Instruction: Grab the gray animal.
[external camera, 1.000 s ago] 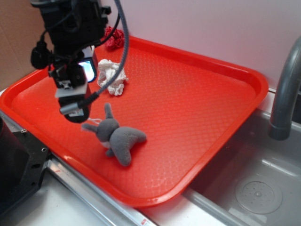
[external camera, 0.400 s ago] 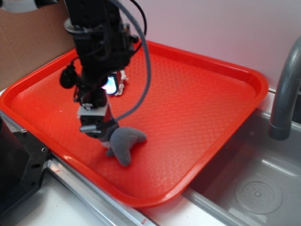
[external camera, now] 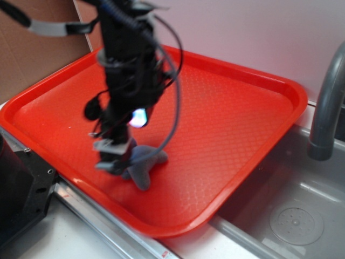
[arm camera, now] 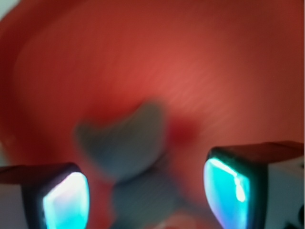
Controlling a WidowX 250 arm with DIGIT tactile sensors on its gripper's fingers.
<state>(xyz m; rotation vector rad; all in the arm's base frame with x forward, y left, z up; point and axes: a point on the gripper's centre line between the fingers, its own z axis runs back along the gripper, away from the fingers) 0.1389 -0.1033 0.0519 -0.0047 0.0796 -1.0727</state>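
The robot's gripper (external camera: 114,155) hangs low over the gray animal (external camera: 143,162), which lies near the front edge of a red tray (external camera: 232,124). Its jaws stand open, straddling the toy.

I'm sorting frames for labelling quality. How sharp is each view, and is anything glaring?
Exterior view: the arm and gripper are motion-smeared, while the red tray and faucet stay crisp. Wrist view: all soft, the gray animal only a blurred shape between the fingers, whose pads glow bright cyan-white.
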